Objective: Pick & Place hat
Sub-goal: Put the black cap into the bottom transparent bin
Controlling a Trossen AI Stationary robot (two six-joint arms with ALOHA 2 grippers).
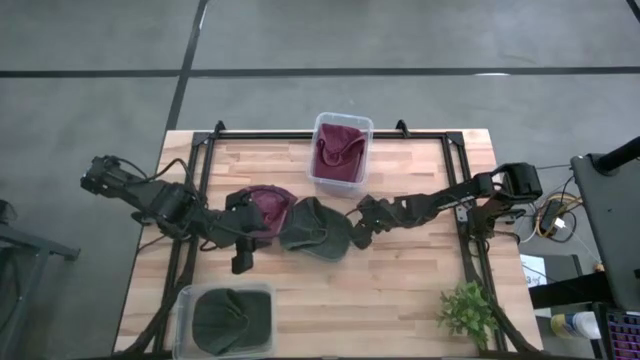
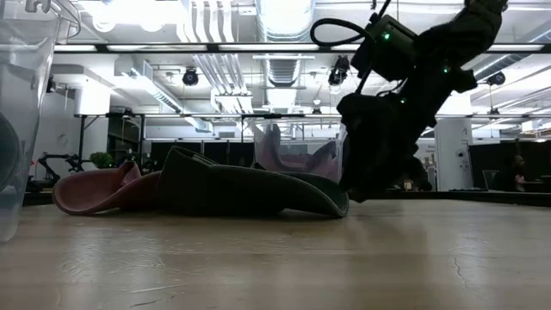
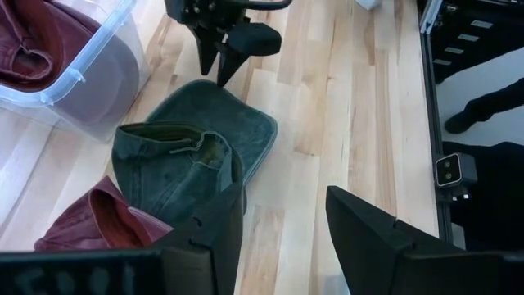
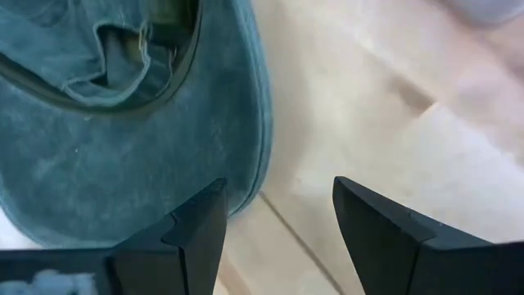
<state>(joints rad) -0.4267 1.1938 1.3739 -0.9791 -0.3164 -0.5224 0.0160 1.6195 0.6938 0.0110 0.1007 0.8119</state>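
Across the middle of the high view runs the wooden bench, framed by a dark rail. Both arms reach toward its centre, likely because the loose hats lie there.

Left arm enters from the frame's left; its pincer sits released, fingers spread with nothing between them, just beside the maroon hat. It seems to wait.

Right arm enters from the right. Its pincer is low at the brim of the green hat, fingers parted and empty, the brim edge near one finger. Judged: lining up for a grasp on the brim, the thin edge being the easiest hold.

Green hat lies at frame centre, crown opening up, touching the maroon hat on its left.

Containers: clear bin at upper centre holds a maroon hat. Second clear bin at lower left holds a green hat. Sorting by colour looks likely, so the centre green hat probably belongs lower left.

Small potted plant at lower right, well apart.
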